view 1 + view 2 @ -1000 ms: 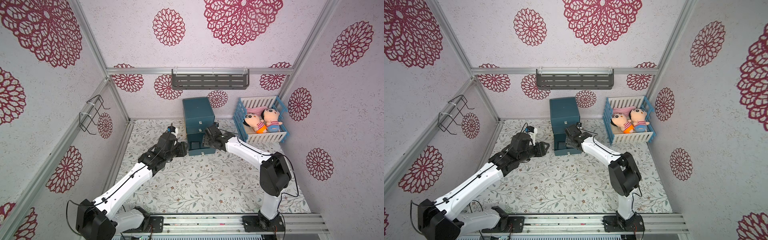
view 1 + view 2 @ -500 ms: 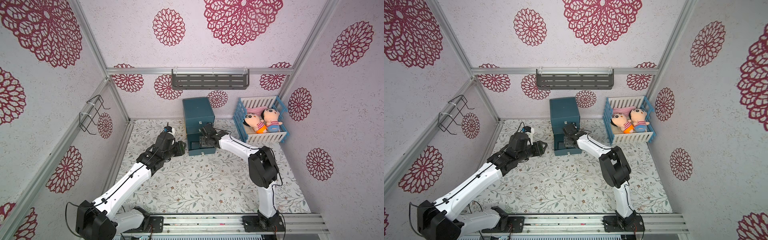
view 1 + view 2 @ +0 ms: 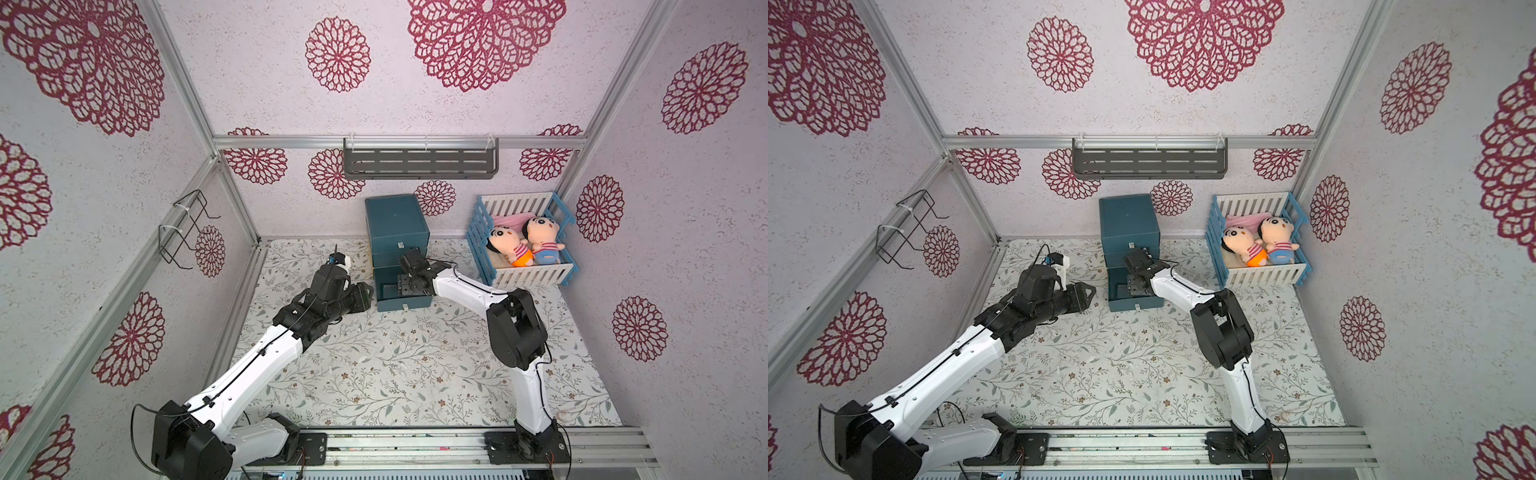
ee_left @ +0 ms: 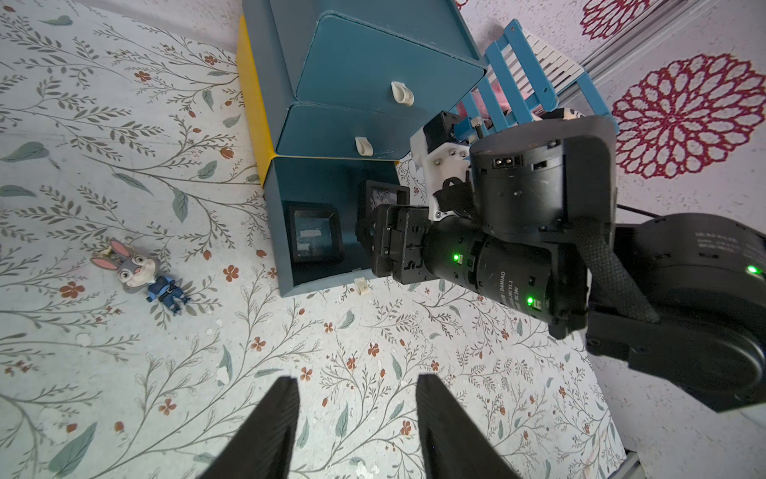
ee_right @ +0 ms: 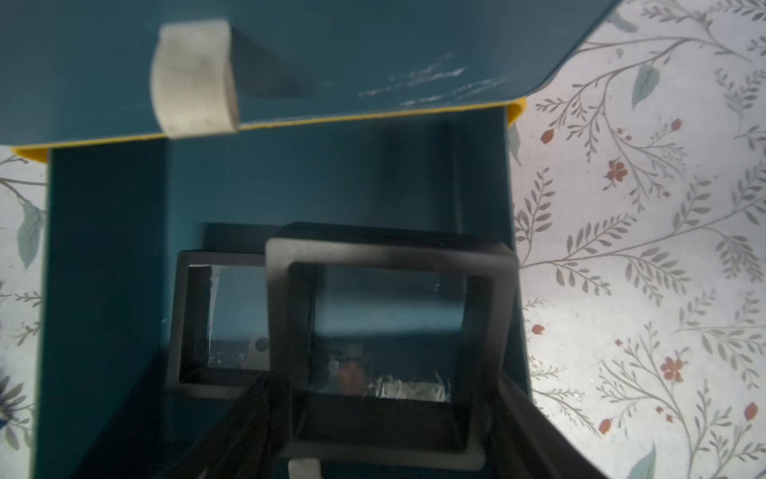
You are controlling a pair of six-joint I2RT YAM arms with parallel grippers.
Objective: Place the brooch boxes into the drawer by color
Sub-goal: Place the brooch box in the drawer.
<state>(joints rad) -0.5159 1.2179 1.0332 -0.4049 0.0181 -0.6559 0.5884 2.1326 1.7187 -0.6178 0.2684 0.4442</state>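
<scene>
One black brooch box [image 5: 389, 251] clamped in right hand [image 5: 389, 419], over open drawer [image 5: 103, 249], left hand [image 4: 358, 385] parted, empty

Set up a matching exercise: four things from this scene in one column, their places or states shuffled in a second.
Column one
1. right gripper
2. left gripper
3. rabbit figurine
4. plush dolls

Column two
A. in the crib
B. open, holding nothing
C. shut on a black brooch box
D. lying on the floral mat

Pairs: 1-C, 2-B, 3-D, 4-A
</scene>
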